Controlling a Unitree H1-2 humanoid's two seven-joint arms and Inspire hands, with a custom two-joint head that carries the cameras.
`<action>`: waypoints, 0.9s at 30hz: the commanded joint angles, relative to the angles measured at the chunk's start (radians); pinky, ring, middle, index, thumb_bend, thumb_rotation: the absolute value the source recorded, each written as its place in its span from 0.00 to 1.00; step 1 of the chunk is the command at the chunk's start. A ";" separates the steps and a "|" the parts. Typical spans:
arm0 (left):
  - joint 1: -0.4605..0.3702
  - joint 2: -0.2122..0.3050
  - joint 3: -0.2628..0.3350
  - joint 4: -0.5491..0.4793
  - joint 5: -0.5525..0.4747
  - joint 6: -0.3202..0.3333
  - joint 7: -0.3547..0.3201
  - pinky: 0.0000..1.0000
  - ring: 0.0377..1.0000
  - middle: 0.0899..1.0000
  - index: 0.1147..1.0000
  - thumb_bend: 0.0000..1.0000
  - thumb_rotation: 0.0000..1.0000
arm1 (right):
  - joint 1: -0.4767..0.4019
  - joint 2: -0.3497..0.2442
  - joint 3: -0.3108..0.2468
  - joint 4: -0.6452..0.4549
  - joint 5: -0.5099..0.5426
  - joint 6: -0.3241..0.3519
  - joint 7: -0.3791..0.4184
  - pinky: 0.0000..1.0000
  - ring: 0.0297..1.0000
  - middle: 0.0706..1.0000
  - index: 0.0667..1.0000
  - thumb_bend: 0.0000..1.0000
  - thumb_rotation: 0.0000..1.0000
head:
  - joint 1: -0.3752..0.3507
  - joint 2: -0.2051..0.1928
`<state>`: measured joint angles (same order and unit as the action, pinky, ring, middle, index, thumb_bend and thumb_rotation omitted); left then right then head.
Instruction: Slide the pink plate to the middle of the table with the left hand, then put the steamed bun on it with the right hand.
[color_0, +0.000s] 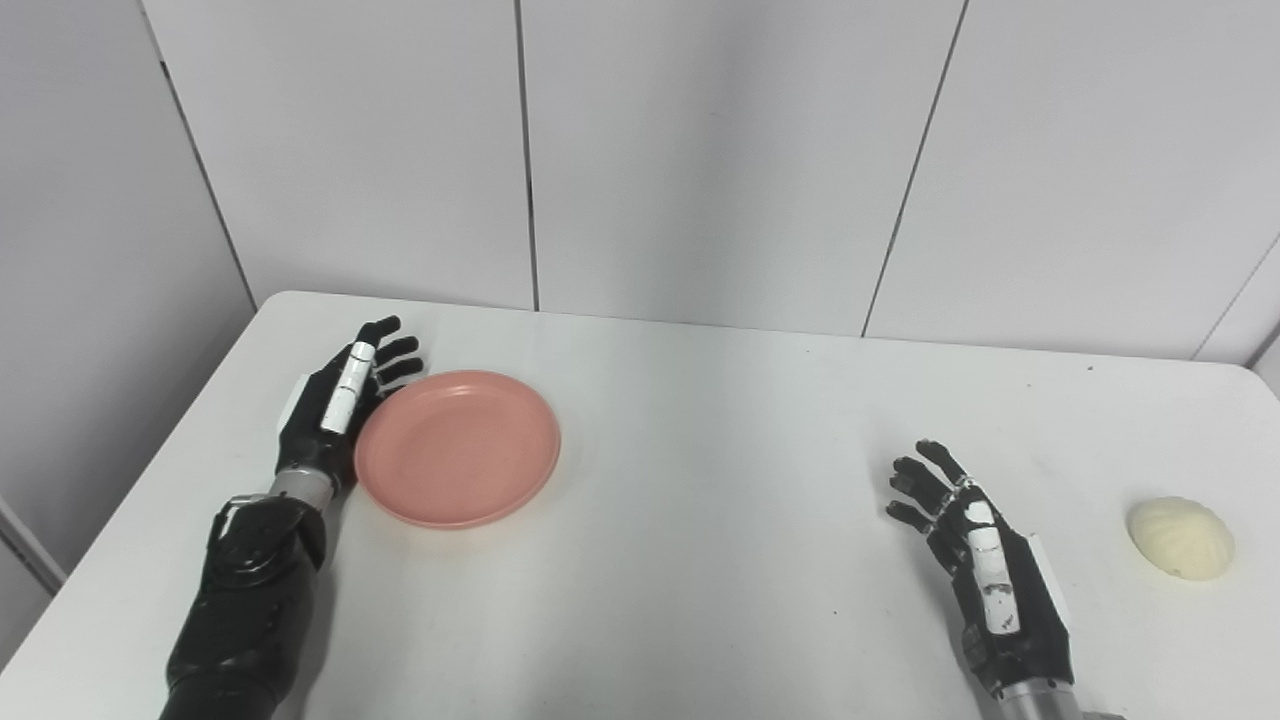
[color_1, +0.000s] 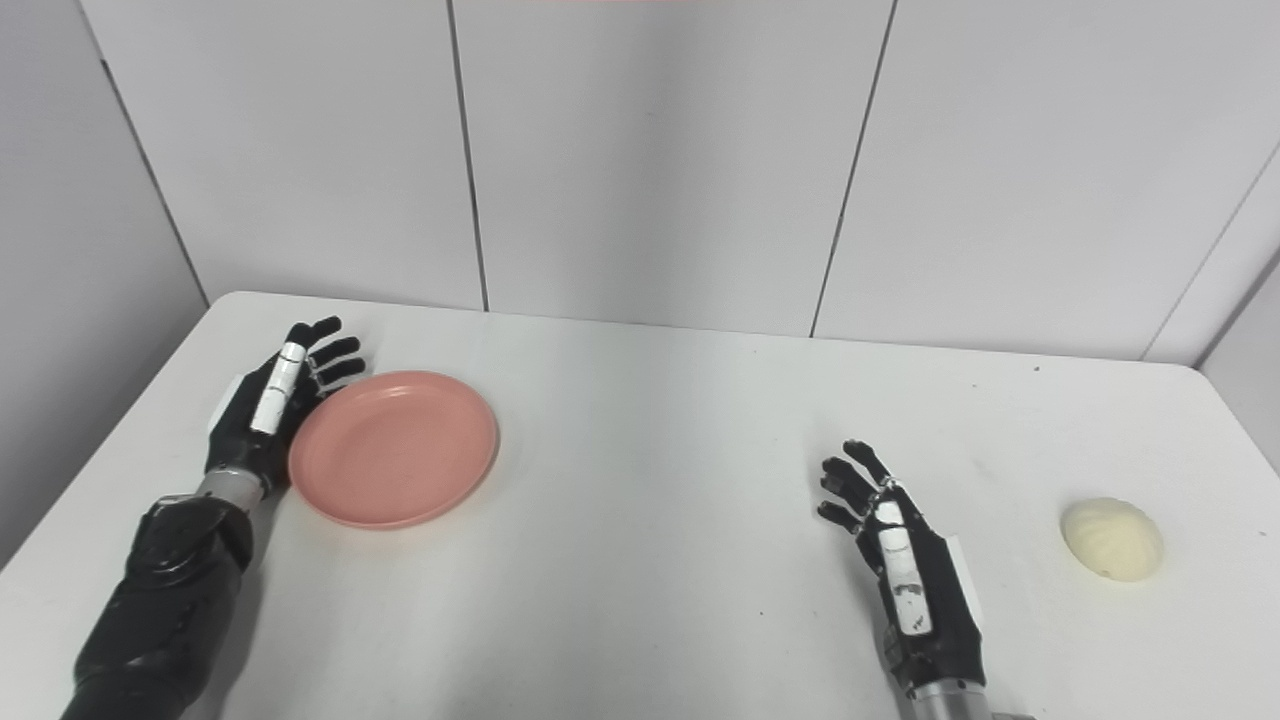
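Note:
The pink plate lies flat on the left part of the white table. My left hand stands edge-on against the plate's left rim, fingers straight and apart, holding nothing. The cream steamed bun rests near the table's right edge. My right hand hovers at the front right, open with fingers spread, a hand's width to the left of the bun and not touching it.
Grey wall panels rise directly behind the table's far edge. The table's left edge runs close beside my left forearm. Bare white tabletop lies between the plate and my right hand.

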<state>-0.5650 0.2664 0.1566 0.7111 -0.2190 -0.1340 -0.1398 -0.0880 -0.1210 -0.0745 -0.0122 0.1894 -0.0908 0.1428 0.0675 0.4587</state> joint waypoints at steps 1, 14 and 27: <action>-0.032 -0.006 -0.010 -0.012 0.002 0.032 -0.018 0.70 0.78 0.80 0.81 0.77 0.80 | 0.018 0.019 0.011 -0.001 0.002 0.008 -0.003 0.79 0.82 0.80 0.83 0.81 0.90 | -0.001 0.002; -0.042 -0.049 -0.073 -0.032 0.045 0.055 -0.027 0.75 0.79 0.79 0.81 0.79 0.81 | 0.024 0.033 0.025 -0.033 -0.015 0.034 -0.016 0.78 0.82 0.80 0.84 0.81 0.88 | -0.037 0.019; -0.066 -0.107 -0.130 -0.013 0.072 0.058 -0.033 0.76 0.80 0.81 0.82 0.77 0.84 | 0.026 0.037 0.037 -0.058 -0.039 0.054 -0.027 0.77 0.81 0.79 0.84 0.81 0.88 | -0.064 0.029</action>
<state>-0.5996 0.1864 0.0479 0.6927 -0.1630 -0.0973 -0.1473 -0.0662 -0.0932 -0.0420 -0.0516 0.1478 -0.0428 0.1170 0.0031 0.4878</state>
